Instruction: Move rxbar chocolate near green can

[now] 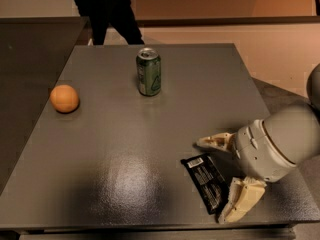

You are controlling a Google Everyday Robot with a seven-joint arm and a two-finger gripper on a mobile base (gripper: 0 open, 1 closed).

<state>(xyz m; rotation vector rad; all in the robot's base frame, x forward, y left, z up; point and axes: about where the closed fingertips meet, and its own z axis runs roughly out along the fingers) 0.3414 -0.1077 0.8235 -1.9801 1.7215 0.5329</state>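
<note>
There are two tables (125, 149). On the grey one stands one green can (148, 72), near the far edge. One round orange fruit (64, 98) sits near the left edge. One rxbar chocolate (206, 181) lies near the front right corner. One gripper (211, 181) is at that corner too, its two fingers (215, 141) spread wide apart. One person (107, 9) stands past the far edge.

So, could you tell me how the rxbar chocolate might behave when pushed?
Lying flat, the rxbar chocolate should slide, not roll. Its thin wrapper looks light, possibly slippery. The open tool straddles it, near right on the table.
</note>
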